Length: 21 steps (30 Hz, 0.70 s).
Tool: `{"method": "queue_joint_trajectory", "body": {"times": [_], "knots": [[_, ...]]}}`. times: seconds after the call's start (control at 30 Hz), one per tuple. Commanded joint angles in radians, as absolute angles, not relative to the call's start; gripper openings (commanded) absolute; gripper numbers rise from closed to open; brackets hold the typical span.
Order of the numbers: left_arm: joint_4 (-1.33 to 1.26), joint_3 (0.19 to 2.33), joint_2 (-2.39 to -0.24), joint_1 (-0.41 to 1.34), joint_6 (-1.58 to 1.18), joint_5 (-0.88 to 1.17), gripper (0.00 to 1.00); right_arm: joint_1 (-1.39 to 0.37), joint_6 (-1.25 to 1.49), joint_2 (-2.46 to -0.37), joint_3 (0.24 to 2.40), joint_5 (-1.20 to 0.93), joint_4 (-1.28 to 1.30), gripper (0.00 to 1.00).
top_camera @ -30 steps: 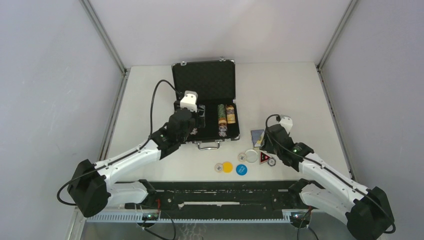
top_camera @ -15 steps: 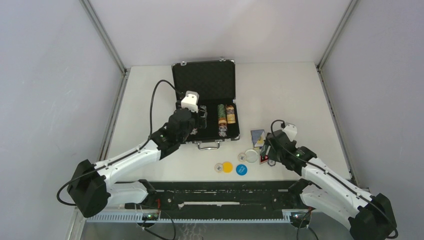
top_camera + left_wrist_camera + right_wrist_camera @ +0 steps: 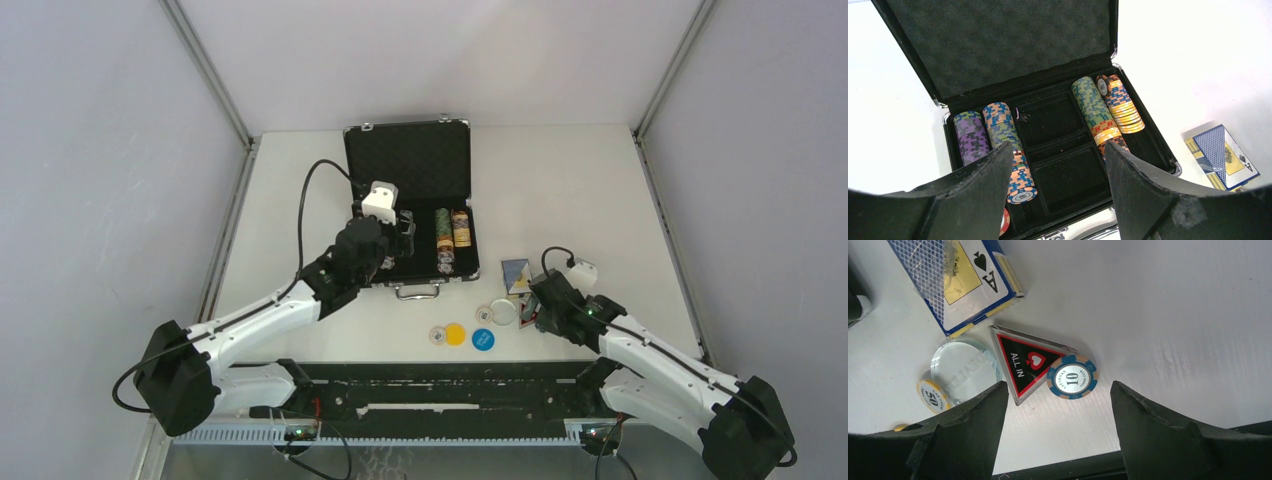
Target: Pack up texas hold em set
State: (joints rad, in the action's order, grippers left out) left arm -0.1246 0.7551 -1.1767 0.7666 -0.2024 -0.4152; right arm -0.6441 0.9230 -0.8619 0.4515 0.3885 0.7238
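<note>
White tabletop (image 3: 600,180): right gripper (image 3: 1058,390) has pulled nearer, jaws spread over the ALL IN triangle (image 3: 1025,365) and 10 chip (image 3: 1072,377), probably picking next; left gripper (image 3: 1057,147) hangs apart over the open briefcase (image 3: 408,165).

One briefcase (image 3: 408,160), four chip rows (image 3: 1095,107), one deck (image 3: 955,282), one triangle token (image 3: 1023,362).

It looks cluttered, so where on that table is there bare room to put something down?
The widest bare stretch of table lies right of the open case, behind the card deck. The case's two middle compartments are empty. It is crowded in front of the case handle, where discs, loose chips and the triangle token cluster.
</note>
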Motion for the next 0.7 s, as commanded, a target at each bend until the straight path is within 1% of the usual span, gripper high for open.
{"method": "queue_joint_trajectory", "body": {"times": [0.0,0.4,0.67], "knots": [[-0.161,0.746,-1.147,0.77,-0.202,-0.419,0.72,-0.656,0.983,-0.859,0.45,0.419,0.741,0.84],[-0.155,0.746,-1.145,0.769,-0.197,-0.423,0.72,-0.609,0.926,-0.876,0.43,0.34,0.669,0.89],[-0.15,0.746,-1.149,0.77,-0.192,-0.436,0.72,-0.588,0.915,-0.887,0.396,0.306,0.616,0.88]]}}
